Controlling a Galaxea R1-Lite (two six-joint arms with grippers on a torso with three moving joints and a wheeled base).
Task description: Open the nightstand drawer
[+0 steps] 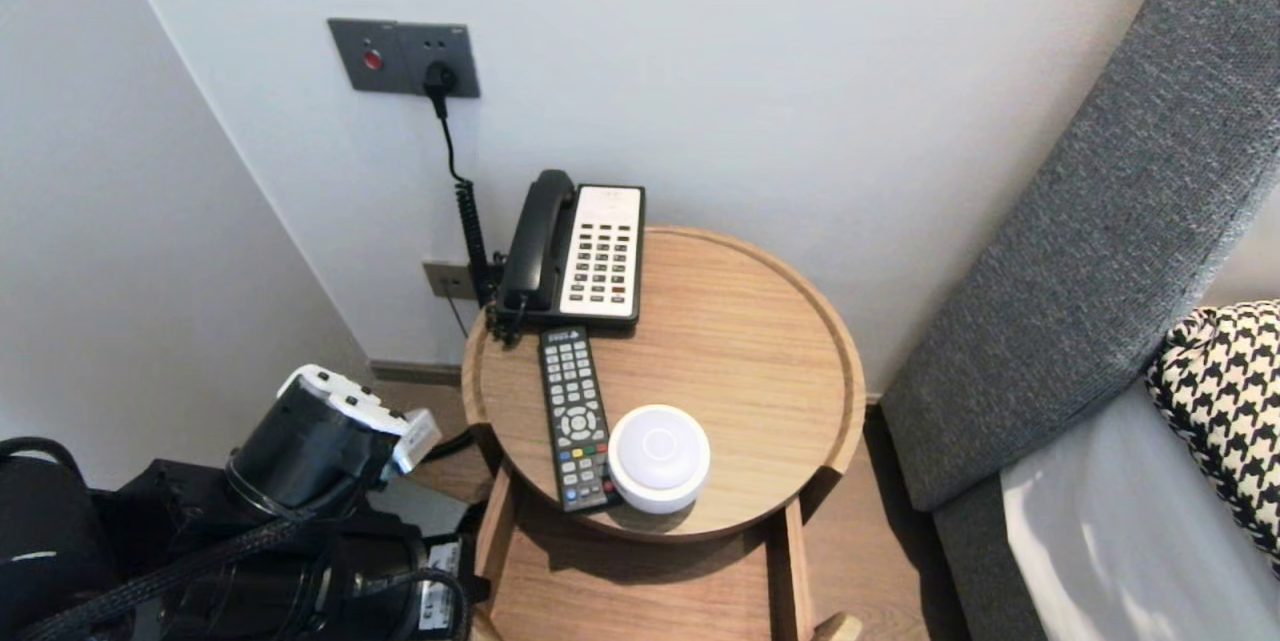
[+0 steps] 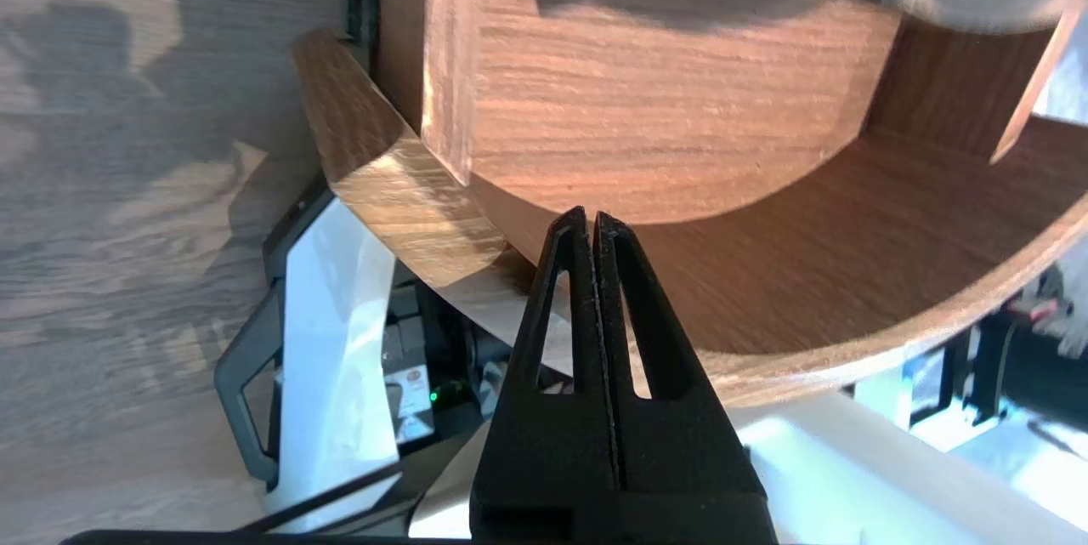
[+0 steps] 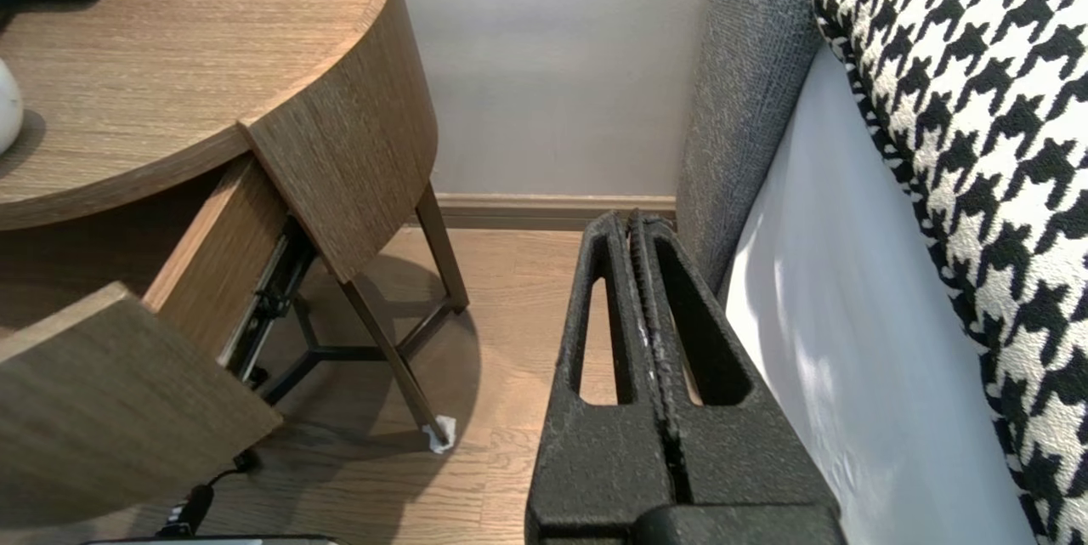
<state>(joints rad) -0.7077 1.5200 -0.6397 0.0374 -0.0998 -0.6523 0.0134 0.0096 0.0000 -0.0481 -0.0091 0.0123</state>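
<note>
A round wooden bedside table (image 1: 850,361) stands with its drawer (image 1: 640,591) pulled out. On top lie a black-and-white desk phone (image 1: 580,251), a black remote (image 1: 575,416) and a white round puck-shaped device (image 1: 659,458). My left arm (image 1: 310,441) is low at the table's left front. The left gripper (image 2: 591,218) is shut and empty, its tips just over the drawer's curved front panel (image 2: 850,290); the drawer's bare floor (image 2: 663,128) lies beyond. My right gripper (image 3: 629,218) is shut and empty, hanging between the table and the bed.
A grey upholstered headboard (image 1: 1100,251) and a houndstooth pillow (image 1: 1225,391) fill the right side. The phone's coiled cord runs up to a wall socket plate (image 1: 405,56). Thin metal table legs (image 3: 391,358) stand on the wooden floor. White walls close in behind and to the left.
</note>
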